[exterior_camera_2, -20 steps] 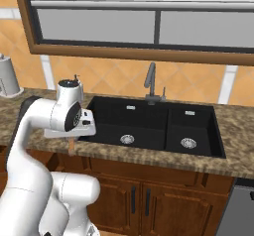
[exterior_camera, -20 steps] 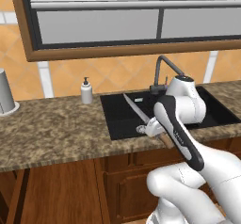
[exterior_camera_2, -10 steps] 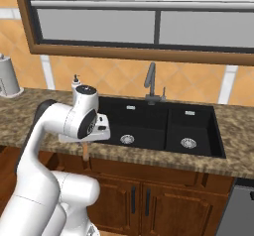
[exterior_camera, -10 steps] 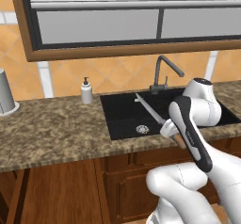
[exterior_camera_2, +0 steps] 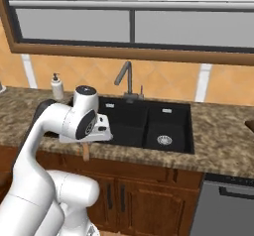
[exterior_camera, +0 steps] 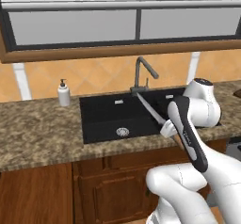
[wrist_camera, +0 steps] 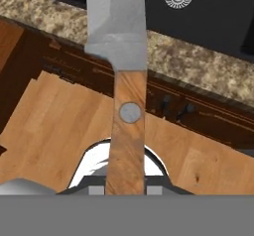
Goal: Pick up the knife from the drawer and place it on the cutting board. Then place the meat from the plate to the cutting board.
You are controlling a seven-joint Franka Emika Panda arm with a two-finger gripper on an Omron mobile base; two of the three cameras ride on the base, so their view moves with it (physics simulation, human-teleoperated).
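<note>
While my base has rolled right along the counter [exterior_camera: 33, 138] over the last second — the sink [exterior_camera: 108, 115] has slid leftward in both base views, and the soap bottle [exterior_camera: 63, 93] with it — my gripper [exterior_camera: 170, 130] has stayed clamped on the knife [exterior_camera: 150, 109], so the first pick is done and I judge I am carrying it toward the cutting board, whose edge just shows at the far right of both base views. Going left to right in the left base view: soap bottle at the far wall, then the black sink with its faucet [exterior_camera: 141, 72], then my hand at the near right of the basin. My jaws are closed on the wooden handle; in the hand view the handle runs straight up from between my fingertips and the grey blade reaches out over the counter edge toward the basin — lifted, touching nothing. Below it lie cabinet doors [wrist_camera: 198, 116] and the wood floor [wrist_camera: 54, 126].
</note>
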